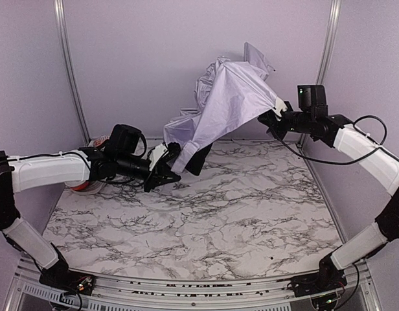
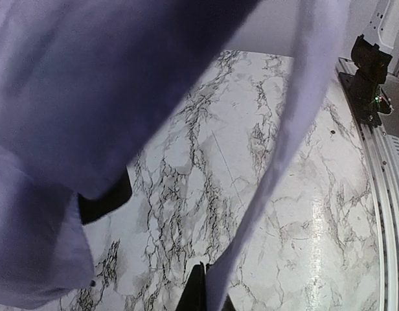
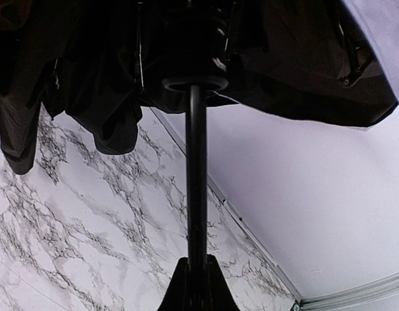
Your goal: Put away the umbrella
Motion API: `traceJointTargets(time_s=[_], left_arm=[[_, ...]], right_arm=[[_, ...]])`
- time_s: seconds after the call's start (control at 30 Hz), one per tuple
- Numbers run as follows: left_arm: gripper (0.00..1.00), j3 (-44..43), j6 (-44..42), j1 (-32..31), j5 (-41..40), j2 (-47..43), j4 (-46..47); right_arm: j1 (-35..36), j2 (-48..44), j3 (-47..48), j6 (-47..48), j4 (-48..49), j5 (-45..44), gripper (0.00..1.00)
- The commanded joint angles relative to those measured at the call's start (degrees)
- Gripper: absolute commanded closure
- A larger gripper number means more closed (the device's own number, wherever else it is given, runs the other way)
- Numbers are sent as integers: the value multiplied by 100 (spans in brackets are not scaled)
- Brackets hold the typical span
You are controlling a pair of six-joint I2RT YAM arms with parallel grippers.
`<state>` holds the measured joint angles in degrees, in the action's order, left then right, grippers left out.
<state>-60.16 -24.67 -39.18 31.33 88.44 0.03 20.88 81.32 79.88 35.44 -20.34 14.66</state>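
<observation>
The umbrella (image 1: 225,97) hangs half collapsed over the back of the table, pale lavender outside and black inside. My right gripper (image 1: 274,116) holds it up at the right. In the right wrist view that gripper (image 3: 195,275) is shut on the thin black shaft (image 3: 195,181), which runs up into the black lining (image 3: 284,58). My left gripper (image 1: 166,170) is at the canopy's lower left edge. In the left wrist view it (image 2: 211,288) is shut on a narrow lavender strip of fabric (image 2: 296,129). The handle is hidden.
The marble table (image 1: 219,214) lies under both arms. A red and white object (image 1: 96,142) sits behind the left arm near the left wall. Aluminium posts (image 1: 68,65) stand at the back corners. The right arm's base (image 2: 371,71) shows at the table's edge.
</observation>
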Motion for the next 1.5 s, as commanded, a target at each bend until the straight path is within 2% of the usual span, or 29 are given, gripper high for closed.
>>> traceJointTargets(time_s=[0.0, 0.1, 0.2, 0.4, 0.6, 0.7, 0.8, 0.97, 1.07, 1.23, 1.3, 1.37, 1.47], left_arm=[[100, -257, -541, -290, 307, -272, -1402], [100, -131, -699, -471, 233, -601, -1521], [100, -19, -870, -473, -29, -902, -1520], [100, 49, -1135, -172, -865, -1042, -1534], [100, -105, -1200, -145, -1979, -143, -1172], [100, -22, -1200, -144, -2468, 258, -572], [100, 55, -1153, -148, -2357, 586, 92], [100, 559, -1132, -71, -2550, 774, 2198], [100, 475, -1284, -20, -2572, 1082, 2985], [100, 421, -1621, -19, -2765, 1682, 4565], [100, 405, -1715, 178, -2598, 1868, 5250], [100, 254, -2151, 182, -2277, 2061, 5548], [100, 32, -2352, 159, -1935, 2310, 5906]], right_arm=[[4, 158, 158, 80, 228, -500, 100], [0, 354, 211, 228, 255, -1068, 100], [-5, 453, 261, 391, 142, -1142, 100], [24, 46, -230, 672, 340, -73, 100], [729, -231, -458, 845, 274, 570, 100], [1060, -298, -463, 828, 73, 901, 100], [1385, -365, -533, 678, -4, 978, 100], [1944, -509, -977, 304, 21, 742, 100], [2270, -519, -1349, -71, 139, 385, 100], [2862, -602, -1655, -767, -465, -571, 100], [3234, -797, -1934, -788, -543, -841, 100], [3572, -992, -2272, -674, -525, -1035, 100], [3899, -1088, -2716, -521, -660, -1500, 100]])
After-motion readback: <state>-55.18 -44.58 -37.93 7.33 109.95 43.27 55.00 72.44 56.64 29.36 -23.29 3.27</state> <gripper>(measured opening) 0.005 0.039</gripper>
